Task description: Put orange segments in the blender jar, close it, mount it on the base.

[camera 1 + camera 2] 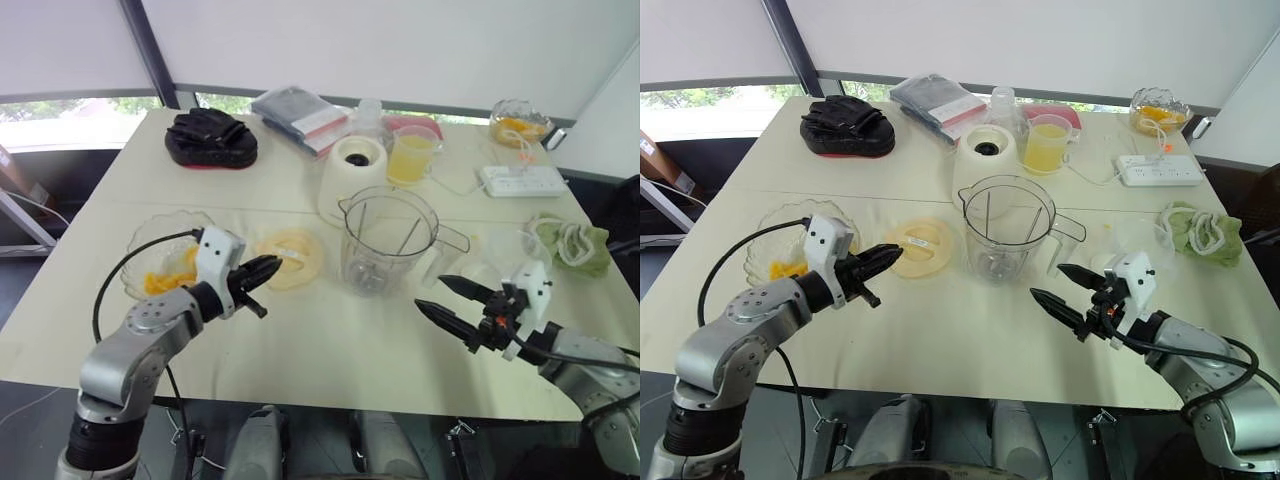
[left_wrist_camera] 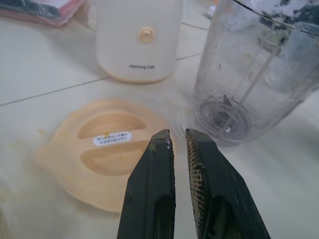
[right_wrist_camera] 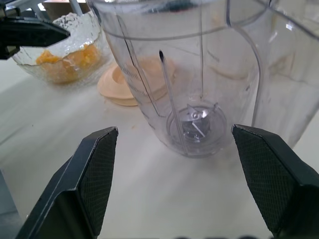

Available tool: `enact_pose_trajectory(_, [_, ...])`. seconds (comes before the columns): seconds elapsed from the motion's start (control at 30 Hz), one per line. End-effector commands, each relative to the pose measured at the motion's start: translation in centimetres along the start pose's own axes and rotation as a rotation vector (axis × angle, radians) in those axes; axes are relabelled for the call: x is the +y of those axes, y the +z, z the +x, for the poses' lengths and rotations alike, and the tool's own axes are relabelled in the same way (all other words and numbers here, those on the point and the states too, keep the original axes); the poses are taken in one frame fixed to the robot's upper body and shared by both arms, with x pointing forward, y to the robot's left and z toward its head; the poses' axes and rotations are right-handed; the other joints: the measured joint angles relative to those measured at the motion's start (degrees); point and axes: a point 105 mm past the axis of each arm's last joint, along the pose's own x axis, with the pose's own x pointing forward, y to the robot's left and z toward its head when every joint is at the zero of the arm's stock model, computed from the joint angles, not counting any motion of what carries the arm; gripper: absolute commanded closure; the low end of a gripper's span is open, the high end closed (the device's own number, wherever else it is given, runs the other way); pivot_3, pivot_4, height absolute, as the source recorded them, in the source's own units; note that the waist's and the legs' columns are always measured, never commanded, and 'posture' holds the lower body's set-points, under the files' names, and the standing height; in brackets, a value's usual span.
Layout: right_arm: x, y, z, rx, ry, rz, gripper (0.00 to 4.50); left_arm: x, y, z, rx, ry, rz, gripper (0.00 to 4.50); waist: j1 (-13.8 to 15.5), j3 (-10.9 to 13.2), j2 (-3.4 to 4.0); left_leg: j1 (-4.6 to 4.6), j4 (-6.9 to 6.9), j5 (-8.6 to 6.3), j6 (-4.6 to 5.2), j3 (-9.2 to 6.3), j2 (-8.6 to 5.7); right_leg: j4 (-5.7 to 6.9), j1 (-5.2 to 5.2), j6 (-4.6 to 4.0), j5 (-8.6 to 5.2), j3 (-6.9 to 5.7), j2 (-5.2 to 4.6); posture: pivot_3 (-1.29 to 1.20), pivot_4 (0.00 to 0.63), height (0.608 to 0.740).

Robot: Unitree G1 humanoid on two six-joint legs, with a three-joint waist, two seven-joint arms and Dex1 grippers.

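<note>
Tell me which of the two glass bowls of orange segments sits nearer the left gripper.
The bowl on the robot's near left, just behind the left gripper, beside the lid. The other bowl stands far off by the power strip.

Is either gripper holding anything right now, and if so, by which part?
Nothing is held. The left gripper is all but closed, with nothing between its fingers, near the lid. The right gripper is wide open and empty, facing the blender jar.
</note>
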Motion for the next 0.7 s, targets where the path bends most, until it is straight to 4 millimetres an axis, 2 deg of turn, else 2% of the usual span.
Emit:
enact_pose_trajectory(0.03, [0.37,1.35,-0.07,-0.032,0.011,-0.046,0.64,-0.38,1.15,-0.45,-0.035,-0.02,0.036,4.01,0.01,0.0,0.0,0.0,0.0,0.0,0.0,0.0,0.0,0.01,0.0,0.0,0.0,0.0,0.0,0.0,0.15,0.74])
enact_pose_trajectory(0.7, [0.8,1.77,-0.17,-0.039,0.01,-0.046,0.64,-0.8,0.78,-0.69,-0.004,-0.025,0.008,4.01,0.02,0.0,0.0,0.01,0.01,0.01,-0.01,0.0,0.01,0.03,0.0,0.0,0.0,0.01,-0.01,0.0,0.15,0.74])
